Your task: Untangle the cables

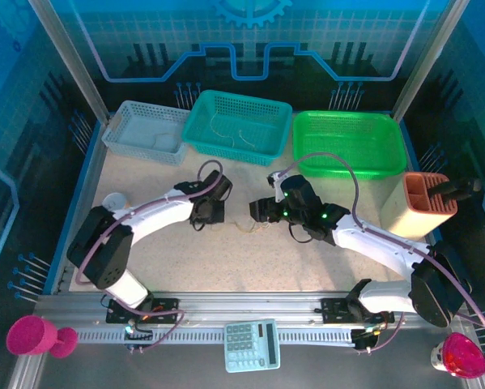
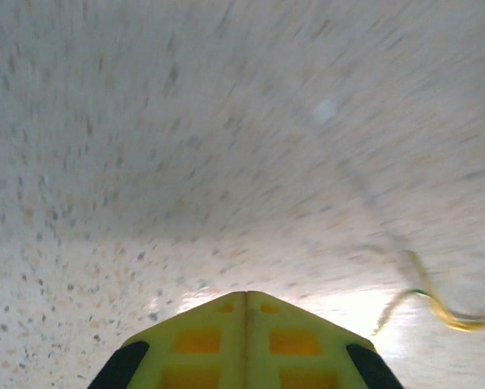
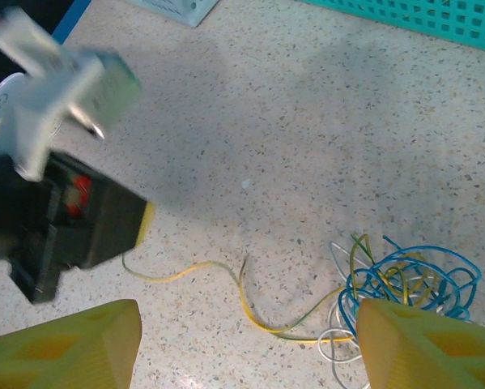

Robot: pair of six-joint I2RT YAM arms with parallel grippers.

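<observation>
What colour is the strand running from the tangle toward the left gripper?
Yellow strand, greenish near the tangle; right wrist view shows it best.

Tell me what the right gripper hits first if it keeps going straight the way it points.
Likely the loose yellow strand lying just ahead of the open right gripper, then the tabletop; depth is unclear.

Speckled table [image 1: 226,263] w/ tangled cables [image 3: 404,279] mid, 3 baskets [image 1: 230,151] rear, orange holder [image 1: 420,215] right.
</observation>
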